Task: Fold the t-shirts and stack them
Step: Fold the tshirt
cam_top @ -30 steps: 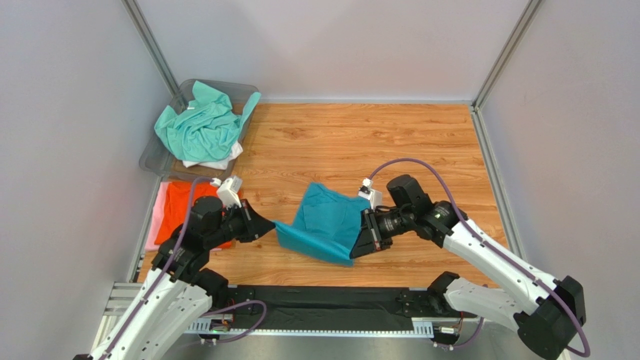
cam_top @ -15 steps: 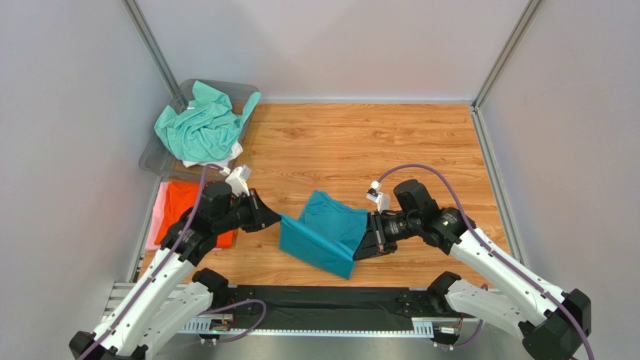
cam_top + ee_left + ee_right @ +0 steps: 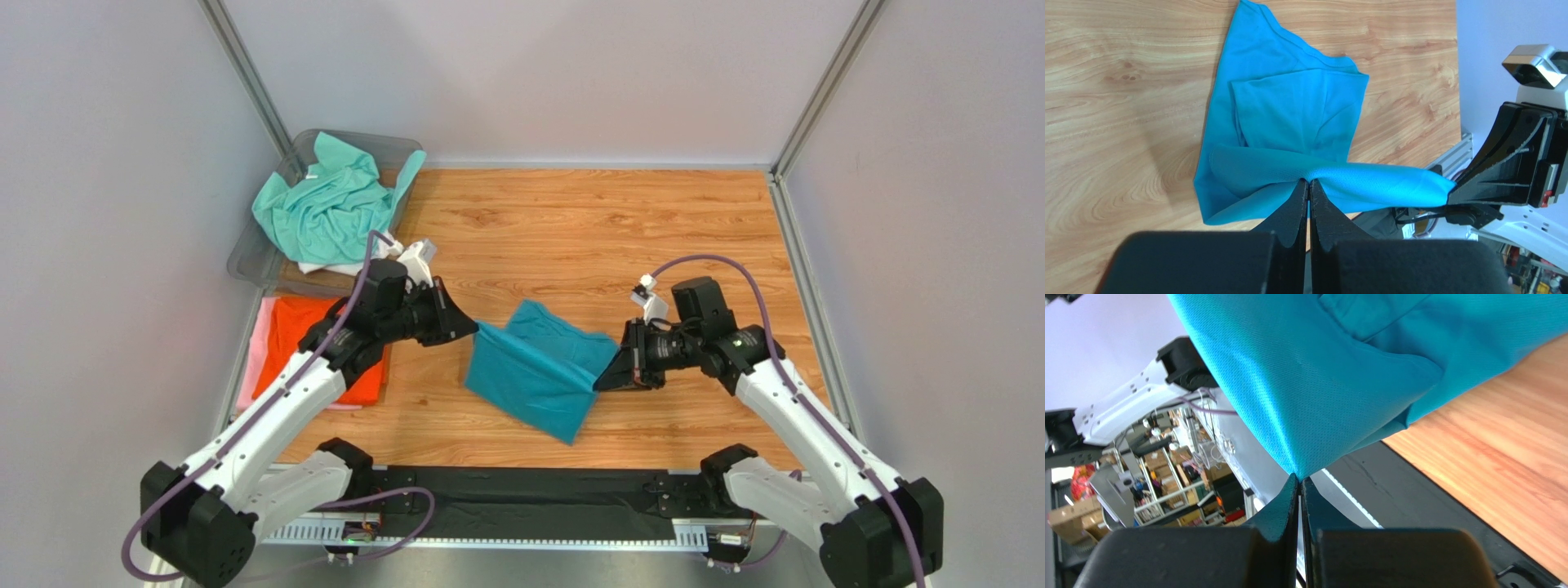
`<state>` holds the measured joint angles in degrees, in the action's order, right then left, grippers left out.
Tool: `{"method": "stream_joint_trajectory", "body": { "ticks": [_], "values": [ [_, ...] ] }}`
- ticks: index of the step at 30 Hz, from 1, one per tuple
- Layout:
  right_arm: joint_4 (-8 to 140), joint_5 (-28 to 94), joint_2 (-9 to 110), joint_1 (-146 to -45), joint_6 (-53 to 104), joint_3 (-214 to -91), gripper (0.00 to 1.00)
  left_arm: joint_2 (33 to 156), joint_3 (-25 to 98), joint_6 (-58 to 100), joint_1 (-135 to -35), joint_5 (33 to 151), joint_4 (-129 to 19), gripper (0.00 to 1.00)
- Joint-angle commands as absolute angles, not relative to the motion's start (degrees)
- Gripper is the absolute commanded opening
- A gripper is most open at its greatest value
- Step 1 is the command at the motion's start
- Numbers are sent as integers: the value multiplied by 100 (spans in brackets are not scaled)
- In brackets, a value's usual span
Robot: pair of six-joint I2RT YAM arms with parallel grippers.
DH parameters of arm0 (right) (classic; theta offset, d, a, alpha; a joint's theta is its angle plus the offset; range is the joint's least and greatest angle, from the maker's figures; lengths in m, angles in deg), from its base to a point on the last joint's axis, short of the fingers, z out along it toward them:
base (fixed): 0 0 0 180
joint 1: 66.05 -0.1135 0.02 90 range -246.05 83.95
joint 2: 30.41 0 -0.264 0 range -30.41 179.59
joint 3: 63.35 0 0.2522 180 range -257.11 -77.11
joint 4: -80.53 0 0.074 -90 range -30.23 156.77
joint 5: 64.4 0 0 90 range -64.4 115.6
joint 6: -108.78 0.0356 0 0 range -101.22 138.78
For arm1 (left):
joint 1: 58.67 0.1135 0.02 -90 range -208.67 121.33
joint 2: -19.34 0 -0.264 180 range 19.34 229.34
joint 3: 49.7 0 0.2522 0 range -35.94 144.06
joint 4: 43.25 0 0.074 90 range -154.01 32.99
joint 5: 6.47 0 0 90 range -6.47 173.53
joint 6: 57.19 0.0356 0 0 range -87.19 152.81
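Overhead, a teal t-shirt [image 3: 540, 374] is stretched between two arms, its far part lying on the wooden table [image 3: 589, 233]. The left gripper [image 3: 470, 333] pinches one edge and the right gripper [image 3: 601, 382] the opposite edge. From the left wrist, pressed-together fingers clamp a raised fold. From the right wrist, pressed-together fingers nip a cloth corner.

Pale grey walls [image 3: 552, 74], wooden tabletop [image 3: 589, 233], perhaps shelving [image 3: 1168, 490] beyond

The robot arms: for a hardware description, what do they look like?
The left arm and right arm match: white shells, black joints. The left gripper and right gripper are black tapering wedges, a white camera block at each wrist. Purple cables loop along both.
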<state>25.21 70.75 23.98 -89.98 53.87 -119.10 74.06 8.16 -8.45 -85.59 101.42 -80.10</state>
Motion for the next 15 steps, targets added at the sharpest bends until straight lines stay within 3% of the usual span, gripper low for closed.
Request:
{"method": "stream_joint_trajectory", "body": {
  "ticks": [1,15],
  "values": [
    [2388,7333,2662,-8575,4972,-11921,0,7812,1169,-622,-8539,10076,-7380,0],
    [3274,6929,3769,-7380,4778,-11648,0,10492,2496,-507,-8556,10717,-6589,0]
  ]
}}
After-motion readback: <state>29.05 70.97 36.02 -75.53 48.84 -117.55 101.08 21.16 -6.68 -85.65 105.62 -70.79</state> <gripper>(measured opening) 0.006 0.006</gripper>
